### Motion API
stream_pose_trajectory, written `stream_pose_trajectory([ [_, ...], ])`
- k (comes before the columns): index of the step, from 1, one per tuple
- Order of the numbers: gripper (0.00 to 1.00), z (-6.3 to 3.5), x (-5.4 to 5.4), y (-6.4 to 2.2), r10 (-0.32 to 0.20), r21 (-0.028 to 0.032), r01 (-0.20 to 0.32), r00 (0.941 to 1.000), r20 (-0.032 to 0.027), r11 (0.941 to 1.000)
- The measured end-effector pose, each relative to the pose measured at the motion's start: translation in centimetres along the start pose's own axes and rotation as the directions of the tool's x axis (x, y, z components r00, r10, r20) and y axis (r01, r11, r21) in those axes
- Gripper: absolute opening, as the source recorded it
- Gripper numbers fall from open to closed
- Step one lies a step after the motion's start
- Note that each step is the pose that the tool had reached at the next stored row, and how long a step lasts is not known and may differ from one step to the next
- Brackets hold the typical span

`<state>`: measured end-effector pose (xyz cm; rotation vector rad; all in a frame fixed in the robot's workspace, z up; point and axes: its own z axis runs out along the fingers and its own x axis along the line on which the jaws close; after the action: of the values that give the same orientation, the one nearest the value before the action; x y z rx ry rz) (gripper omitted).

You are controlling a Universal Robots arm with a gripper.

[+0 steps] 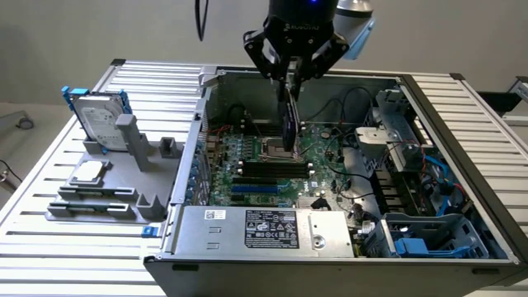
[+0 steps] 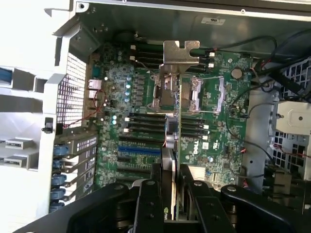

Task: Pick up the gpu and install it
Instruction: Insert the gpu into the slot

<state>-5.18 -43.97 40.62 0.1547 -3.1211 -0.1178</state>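
My gripper (image 1: 292,69) hangs over the open computer case (image 1: 462,167) and is shut on the gpu (image 1: 289,120). The card hangs edge-on and upright above the green motherboard (image 1: 272,167), near the CPU socket. In the wrist view the gpu (image 2: 174,145) runs away from the black fingers (image 2: 150,204), with its silver bracket (image 2: 181,52) at the far end and its green board edge showing. Below it lie the motherboard (image 2: 116,121) and its blue slot (image 2: 138,150).
A grey holder tray (image 1: 99,185) on the exterior view's left carries a silver hard drive in a blue frame (image 1: 101,124) and memory sticks. The power supply (image 1: 264,230) sits along the case's near edge in the exterior view. Cables and a drive cage (image 1: 412,161) crowd the exterior view's right.
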Motion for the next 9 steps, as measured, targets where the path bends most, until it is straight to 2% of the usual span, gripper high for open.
stream_pose_trajectory([
  [2, 0.26, 0.0, -0.01, 0.0, -0.037, 0.0002, 0.037, 0.9993, 0.0019, 0.9993],
  [5, 0.26, 0.0, 0.0, 0.0, -0.09, 0.002, 0.09, 0.9959, 0.0079, 0.9959],
  [9, 0.26, 0.0, 0.0, 0.0, -0.163, 0.0047, 0.163, 0.9864, 0.0143, 0.9865],
])
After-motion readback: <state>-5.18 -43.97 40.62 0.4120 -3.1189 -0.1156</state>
